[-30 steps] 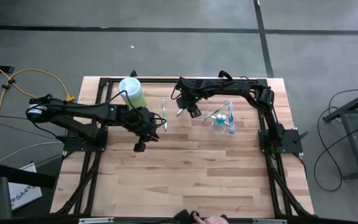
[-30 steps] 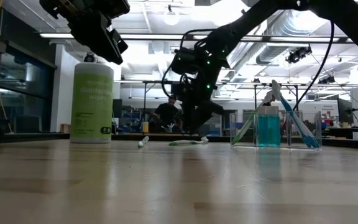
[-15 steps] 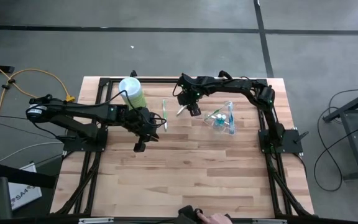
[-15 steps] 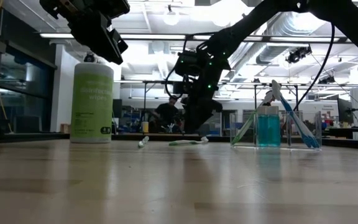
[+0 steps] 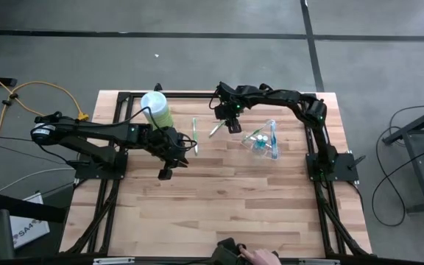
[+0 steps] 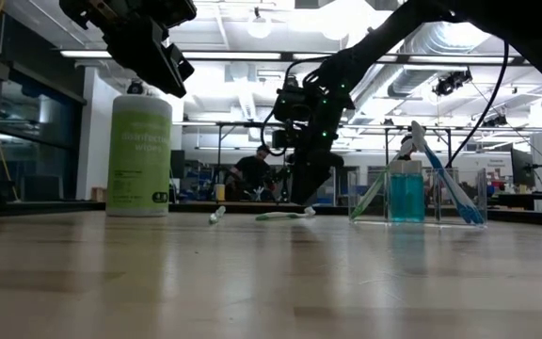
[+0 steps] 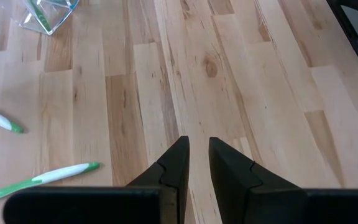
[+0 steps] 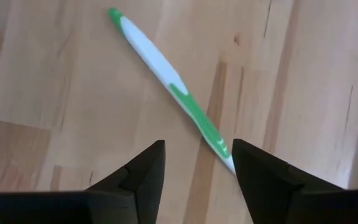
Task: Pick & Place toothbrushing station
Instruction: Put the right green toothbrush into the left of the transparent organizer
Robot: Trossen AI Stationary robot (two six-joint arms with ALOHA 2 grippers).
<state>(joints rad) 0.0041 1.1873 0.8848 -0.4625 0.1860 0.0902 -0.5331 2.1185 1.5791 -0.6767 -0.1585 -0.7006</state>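
Observation:
The toothbrushing station (image 5: pixel 263 141) is a see-through holder standing on the table's far right part, with a blue bottle and toothbrushes in it; it also shows in the low view (image 6: pixel 412 193). My right gripper (image 5: pixel 233 127) is open, low over a green-and-white toothbrush (image 8: pixel 166 81) that lies flat on the table left of the station. In the right wrist view (image 8: pixel 197 149) the brush's near end lies between its fingers. My left gripper (image 5: pixel 165 174) is held high over the table's middle (image 6: pixel 172 71), open by a narrow gap (image 7: pixel 197 146) and empty.
A pale-green bottle (image 5: pixel 155 110) with a white cap stands at the far left. A second green-and-white toothbrush (image 5: pixel 194 132) lies beside the first. The near half of the wooden table (image 5: pixel 227 213) is bare. A person's hand (image 5: pixel 245 258) shows at the near edge.
My right gripper has gone a little toward the table's right and far edges, staying low over the toothbrush.

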